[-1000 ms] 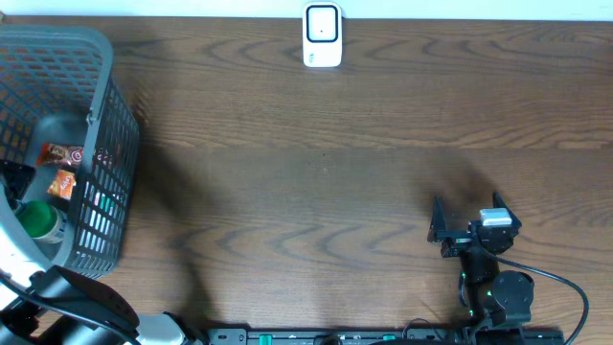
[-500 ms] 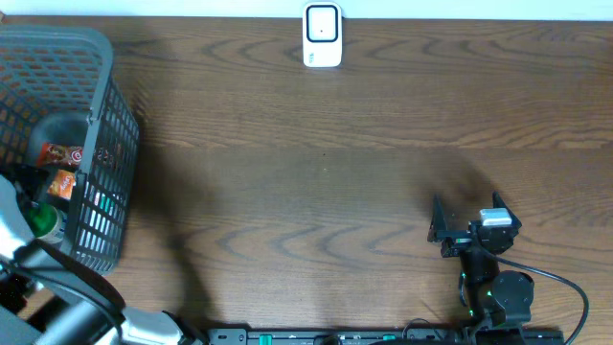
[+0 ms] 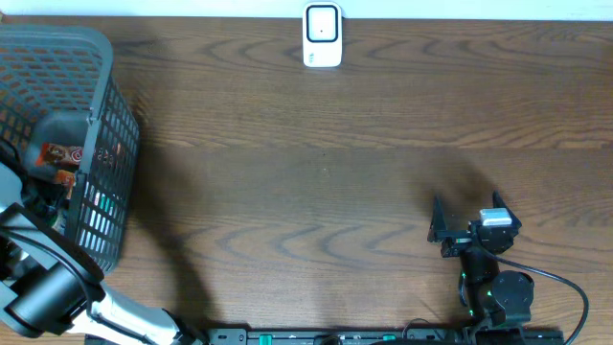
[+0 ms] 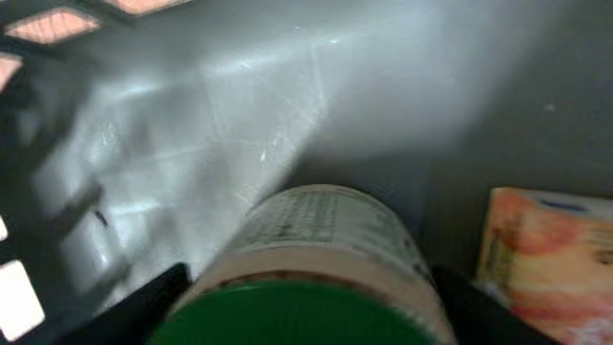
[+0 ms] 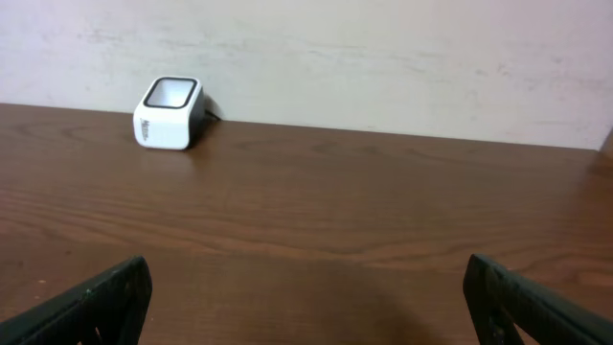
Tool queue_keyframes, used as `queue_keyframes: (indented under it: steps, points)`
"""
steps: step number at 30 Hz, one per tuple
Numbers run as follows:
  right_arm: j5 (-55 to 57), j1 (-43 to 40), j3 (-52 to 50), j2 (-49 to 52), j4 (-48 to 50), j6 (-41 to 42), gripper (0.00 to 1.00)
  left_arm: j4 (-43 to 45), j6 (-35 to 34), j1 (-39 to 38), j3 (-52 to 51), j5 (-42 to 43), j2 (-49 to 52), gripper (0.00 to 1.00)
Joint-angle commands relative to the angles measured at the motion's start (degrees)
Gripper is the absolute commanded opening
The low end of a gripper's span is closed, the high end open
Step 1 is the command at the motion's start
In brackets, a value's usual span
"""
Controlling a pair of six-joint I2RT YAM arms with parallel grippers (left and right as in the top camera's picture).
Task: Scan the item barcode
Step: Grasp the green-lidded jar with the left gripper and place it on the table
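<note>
Jar (image 4: 326, 230), green-lidded, sits between the left end effector's (image 4: 311, 299) jaws, grip impossible to tell, while the right end effector (image 5: 306, 287) gapes empty.

Inside the basket (image 3: 103, 96), walls and an orange packet (image 4: 546, 249) crowd the green-lidded jar (image 4: 316, 240) — bare tabletop (image 3: 316, 192) beyond.

Jar (image 4: 326, 240), green lid (image 4: 287, 324): lid cut off by the lower edge; label print blurred, unreadable.
Orange packet (image 4: 551, 259): cut off at the right edge, blurred.
Left gripper (image 4: 311, 311): only dark jaw tips show; contact with the jar cannot be told.
Basket (image 3: 101, 105): cut off at left, contents partly hidden under the left arm (image 3: 43, 287).
Scanner (image 5: 170, 113): lettering too small to read.
</note>
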Motion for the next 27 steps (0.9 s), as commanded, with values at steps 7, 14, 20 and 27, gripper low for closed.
queue_keyframes:
  steps: [7, 14, 20, 27]
  points:
    - [0.33, -0.5, -0.07, -0.31, -0.15, 0.96, 0.99, -1.75, -0.09, 0.15, 0.33, 0.48, -1.9, 0.46]
    - [0.33, -0.5, -0.07, -0.31, -0.17, 0.96, 0.99, -5.9, -1.64, 0.15, 6.34, 7.32, -14.08, 0.46]
    - [0.33, -0.5, -0.07, -0.31, -0.17, 0.96, 0.99, -3.63, -1.95, -0.15, 9.27, 27.39, -31.61, 0.51]
    - [0.33, -0.5, -0.07, -0.31, -0.17, 0.96, 0.99, -0.24, -7.28, -8.26, 9.25, 41.81, -45.86, 0.51]
